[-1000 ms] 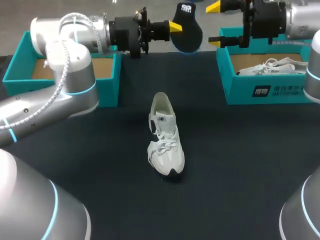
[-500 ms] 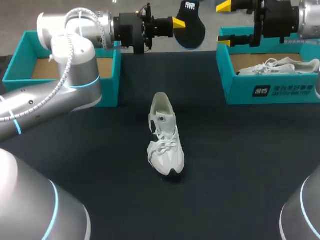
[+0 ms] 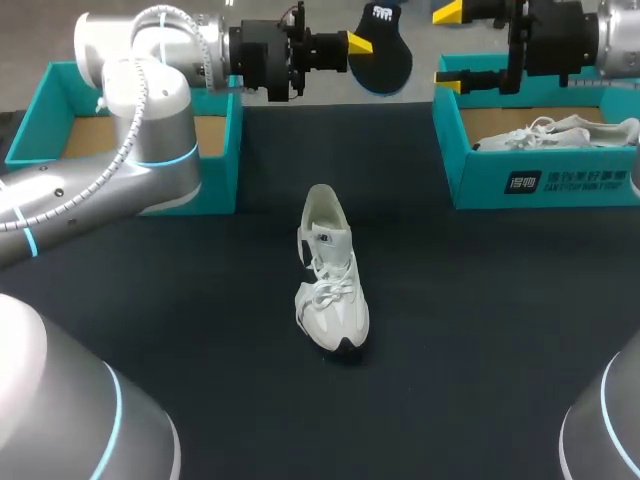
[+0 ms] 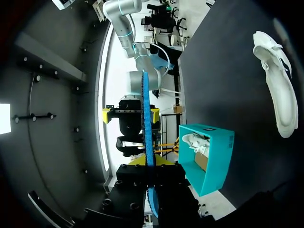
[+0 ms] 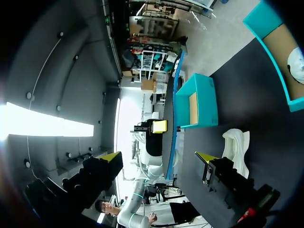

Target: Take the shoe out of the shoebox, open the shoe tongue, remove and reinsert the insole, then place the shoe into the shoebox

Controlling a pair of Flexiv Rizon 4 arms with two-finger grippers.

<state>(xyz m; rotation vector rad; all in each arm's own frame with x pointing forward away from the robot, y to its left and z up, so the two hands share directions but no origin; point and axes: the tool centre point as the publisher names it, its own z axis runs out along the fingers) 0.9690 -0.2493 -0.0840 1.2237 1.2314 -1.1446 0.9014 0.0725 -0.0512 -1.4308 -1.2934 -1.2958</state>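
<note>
While left jaws pinch the insole by its side edge and right jaws gape empty, it may twist, missing the shoe.

— Shells on the left arm?
— Glossy silver-grey, rounded like fat tubes. Ringed at the joints with thin glowing cyan bands. Trailed along the outside by a white spiral-wrapped cable.
— And the right arm?
— Same silver casing, same cyan rings.
— Wrists?
— Matt black on both, blocky, stepped down in cylinders toward the left hand. Studded with small round screw heads in the left wrist view.
— Fingers?
— Black and angular, capped with bright yellow wedge tips. Showed plainest on the right hand. Marked by a small red piece beside one finger's mount.
</note>
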